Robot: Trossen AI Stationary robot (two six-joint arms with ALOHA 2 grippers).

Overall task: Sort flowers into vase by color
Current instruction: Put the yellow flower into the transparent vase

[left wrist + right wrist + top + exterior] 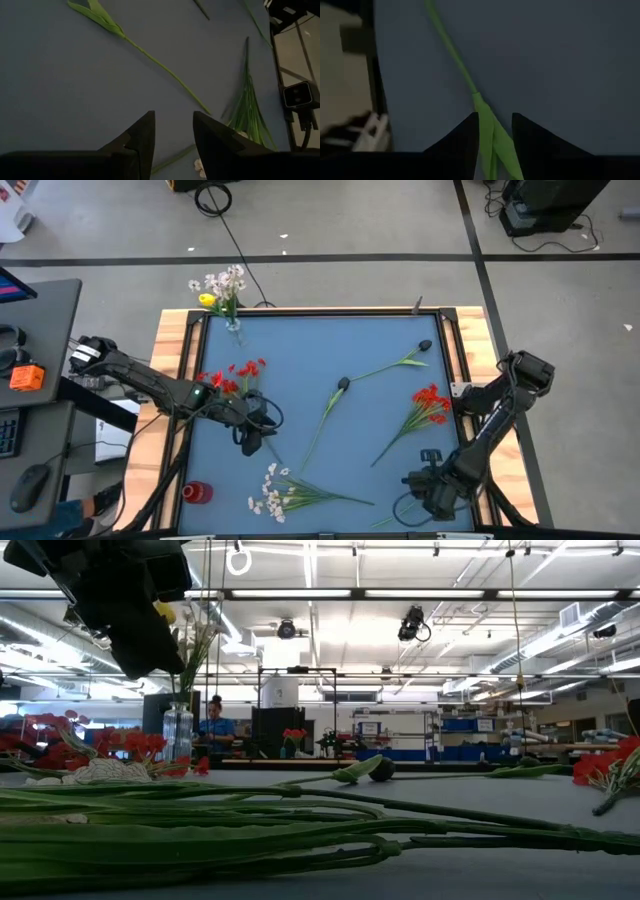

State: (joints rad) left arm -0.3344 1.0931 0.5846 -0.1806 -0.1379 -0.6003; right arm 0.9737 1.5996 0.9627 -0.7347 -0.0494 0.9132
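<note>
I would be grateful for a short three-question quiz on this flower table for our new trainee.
1. True or false: the clear vase at the table's far left corner already holds white and yellow flowers.
2. What lies between the right gripper's fingers in its wrist view? A) a red blossom B) a green stem C) nothing
3. Fill in: the left gripper hangs between the red sprig and the ____ sprig near the front edge.

Key: 1 true. 2 B, the green stem; it is not gripped. 3 white.
</note>
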